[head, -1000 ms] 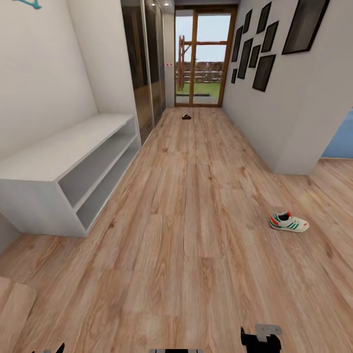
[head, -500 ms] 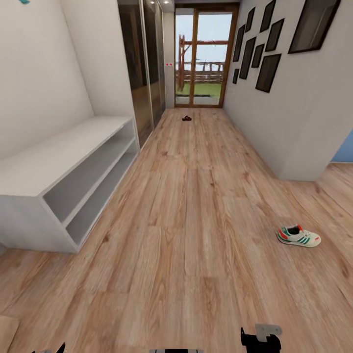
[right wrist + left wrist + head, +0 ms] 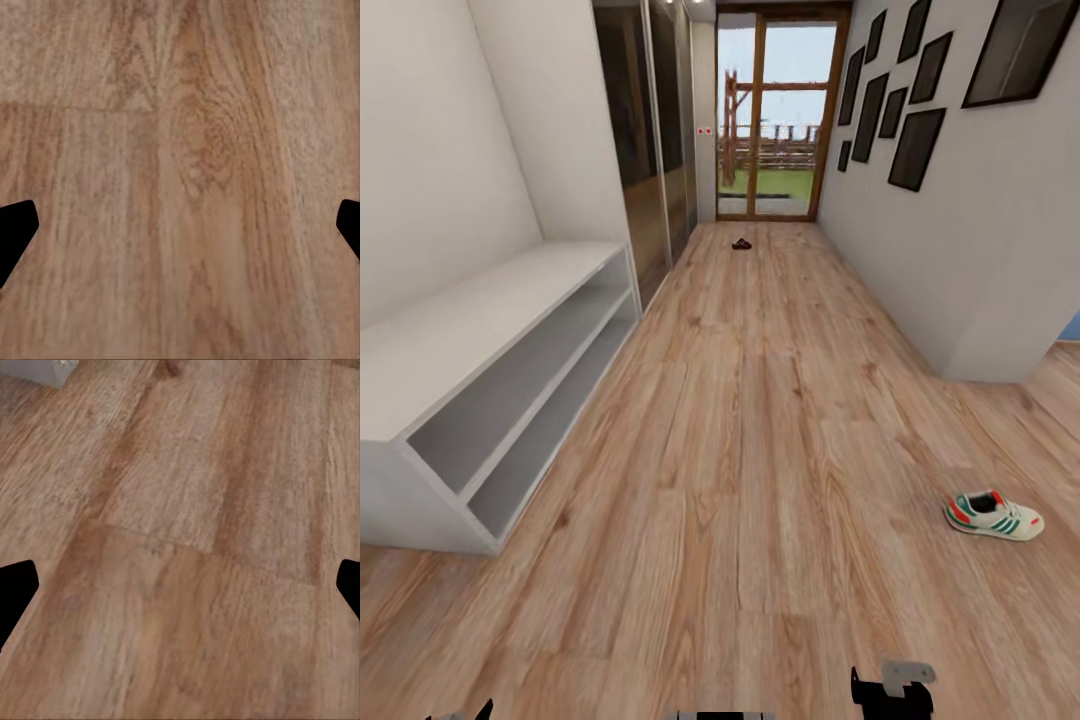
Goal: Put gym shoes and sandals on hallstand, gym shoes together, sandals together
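In the head view the corridor floor (image 3: 760,420) ran ahead to a glass door (image 3: 778,110) at the far end. The hallstand (image 3: 470,330) stood along the left wall, its flat top and its two long open shelves bare. One gym shoe (image 3: 994,515) lay on its sole on the planks at the right, near the corner of the right-hand wall and well apart from the hallstand. Far down the corridor, just before the door, a small dark thing (image 3: 741,244) lay on the floor, too small to tell what it was. Dark picture frames (image 3: 916,148) hung on the right wall. The left gripper (image 3: 180,585) and the right gripper (image 3: 180,225) each hung over bare planks, their dark fingertips (image 3: 15,585) set wide apart with nothing between them.
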Controlling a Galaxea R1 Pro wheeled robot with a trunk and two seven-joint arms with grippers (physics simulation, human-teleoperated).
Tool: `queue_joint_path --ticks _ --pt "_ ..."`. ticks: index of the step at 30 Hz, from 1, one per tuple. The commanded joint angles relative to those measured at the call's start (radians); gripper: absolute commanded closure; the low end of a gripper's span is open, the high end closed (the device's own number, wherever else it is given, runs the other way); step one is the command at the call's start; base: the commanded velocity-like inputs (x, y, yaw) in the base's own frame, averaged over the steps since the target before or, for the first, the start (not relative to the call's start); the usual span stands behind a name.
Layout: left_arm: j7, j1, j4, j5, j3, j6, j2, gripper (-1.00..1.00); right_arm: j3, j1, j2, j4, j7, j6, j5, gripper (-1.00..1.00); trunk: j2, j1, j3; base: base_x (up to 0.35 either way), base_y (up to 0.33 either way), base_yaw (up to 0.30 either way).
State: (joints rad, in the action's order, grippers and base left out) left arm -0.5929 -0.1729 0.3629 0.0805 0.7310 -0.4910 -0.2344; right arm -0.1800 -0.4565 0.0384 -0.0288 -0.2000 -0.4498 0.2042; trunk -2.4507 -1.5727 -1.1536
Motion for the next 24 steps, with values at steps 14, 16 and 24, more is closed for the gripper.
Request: queue_joint_path --ticks 14,16,24 --pt "-0.005 -0.001 -0.001 0.009 0.008 -0.004 0.001 -1.0 -0.007 -0.001 0.0 0.001 -0.004 -0.003 0.011 -1.0 0.0 0.0 -0.001 0.337 0.0 0.0" --pt "-0.005 -0.001 -0.001 0.009 0.008 -0.004 0.001 -1.0 -0.007 -0.001 0.0 0.001 -0.004 -0.003 0.011 -1.0 0.0 0.0 -0.001 0.337 0.0 0.0" --pt "-0.005 -0.001 -0.001 0.008 0.008 -0.004 0.001 -1.0 -0.007 -0.001 0.0 0.001 -0.004 -0.003 0.011 -1.0 0.0 0.0 -0.001 0.337 0.0 -0.001"
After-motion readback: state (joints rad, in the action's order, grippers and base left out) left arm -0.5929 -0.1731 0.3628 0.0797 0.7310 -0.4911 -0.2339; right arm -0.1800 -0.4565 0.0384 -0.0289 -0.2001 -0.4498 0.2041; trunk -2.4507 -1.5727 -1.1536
